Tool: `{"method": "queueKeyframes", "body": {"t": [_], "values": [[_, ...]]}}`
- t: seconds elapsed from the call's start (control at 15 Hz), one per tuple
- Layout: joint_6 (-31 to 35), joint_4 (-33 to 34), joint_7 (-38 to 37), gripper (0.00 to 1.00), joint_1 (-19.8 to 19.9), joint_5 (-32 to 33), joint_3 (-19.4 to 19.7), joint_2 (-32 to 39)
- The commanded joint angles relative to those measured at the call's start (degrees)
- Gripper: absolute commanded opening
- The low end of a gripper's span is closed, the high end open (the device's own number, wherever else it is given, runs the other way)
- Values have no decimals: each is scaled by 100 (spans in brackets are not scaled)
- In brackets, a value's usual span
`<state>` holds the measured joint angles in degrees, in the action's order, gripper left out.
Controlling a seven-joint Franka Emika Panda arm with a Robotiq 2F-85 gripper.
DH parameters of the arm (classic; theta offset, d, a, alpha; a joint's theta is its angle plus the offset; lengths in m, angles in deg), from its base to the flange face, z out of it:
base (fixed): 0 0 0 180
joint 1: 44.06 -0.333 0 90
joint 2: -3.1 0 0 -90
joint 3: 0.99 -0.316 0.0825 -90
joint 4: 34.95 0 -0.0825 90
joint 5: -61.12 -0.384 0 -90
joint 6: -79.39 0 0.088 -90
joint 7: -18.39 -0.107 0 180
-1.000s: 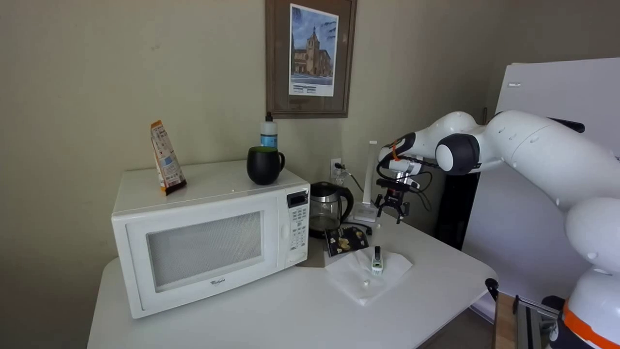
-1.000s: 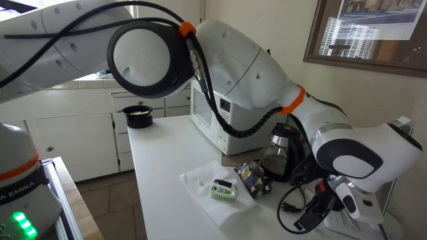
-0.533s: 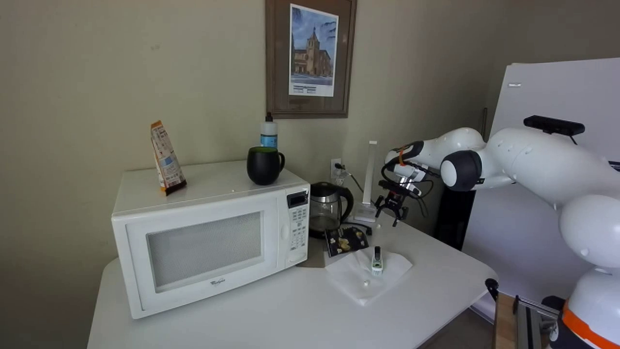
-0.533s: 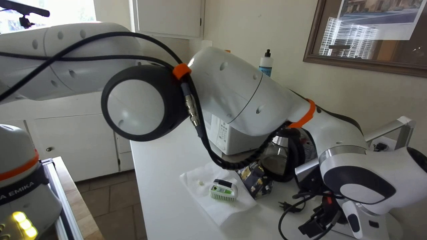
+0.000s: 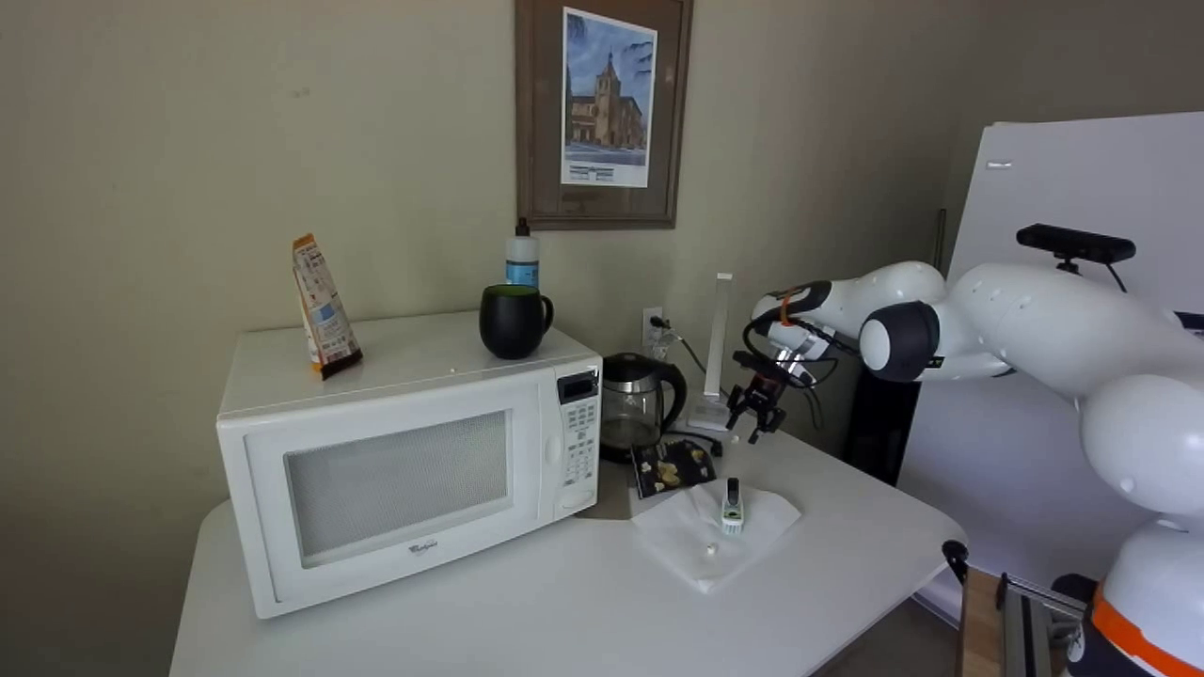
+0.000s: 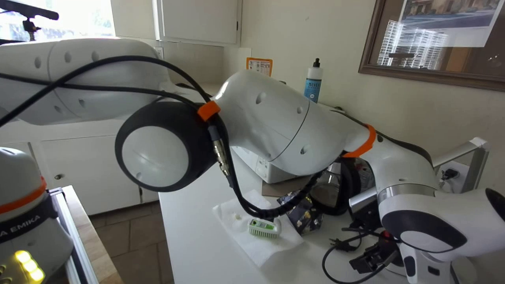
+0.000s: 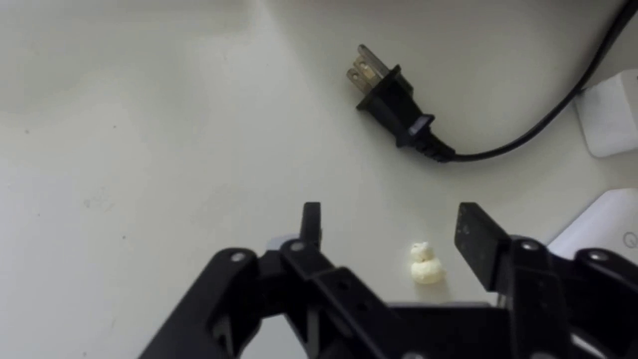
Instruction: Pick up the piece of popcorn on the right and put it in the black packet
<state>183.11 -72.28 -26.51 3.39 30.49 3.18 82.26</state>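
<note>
Filling much of an exterior view, the white arm (image 6: pixel 272 118) extends over a white table (image 5: pixel 564 611). Microwave (image 5: pixel 404 480) stands on the table, glass kettle (image 5: pixel 632 414) just beside it. White paper sheet (image 5: pixel 677 541) lies near both. Black packet (image 5: pixel 673 467) rests between kettle and sheet, yellow-and-pale print on its face; where its mouth is can't be told. Gripper (image 7: pixel 389 224) hangs above the table, slightly tilted in an exterior view; in the wrist view its fingers (image 7: pixel 478 247) are spread wide apart. Green-and-white brush (image 5: pixel 732 512) sits on the sheet, dark part uppermost. Black plug (image 7: pixel 394 107) lies on the table beyond the fingertips in the wrist view, prongs turned away from the gripper. Popcorn piece (image 7: pixel 426 269) is on the bare tabletop under the gripper: in the wrist view it shows inside the gap between the fingers, off-centre, nearer the finger at that view's right, touching neither. How high the fingertips sit above it can't be read. Same popcorn piece lies near the plug, apart from the packet. Another small pale piece (image 5: pixel 712 548) lies on the sheet, near the brush, well apart from the gripper.
</note>
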Motion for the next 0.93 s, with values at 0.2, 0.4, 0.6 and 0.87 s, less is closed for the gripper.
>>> {"method": "queueKeyframes", "body": {"t": [0.2, 0.4, 0.6, 0.87], "values": [[142, 694, -717, 52, 124, 353, -175, 485], [185, 917, -903, 56, 150, 508, -198, 633], [215, 1152, -1005, 55, 185, 566, -301, 784], [411, 806, -1048, 53, 187, 647, -453, 602]]}}
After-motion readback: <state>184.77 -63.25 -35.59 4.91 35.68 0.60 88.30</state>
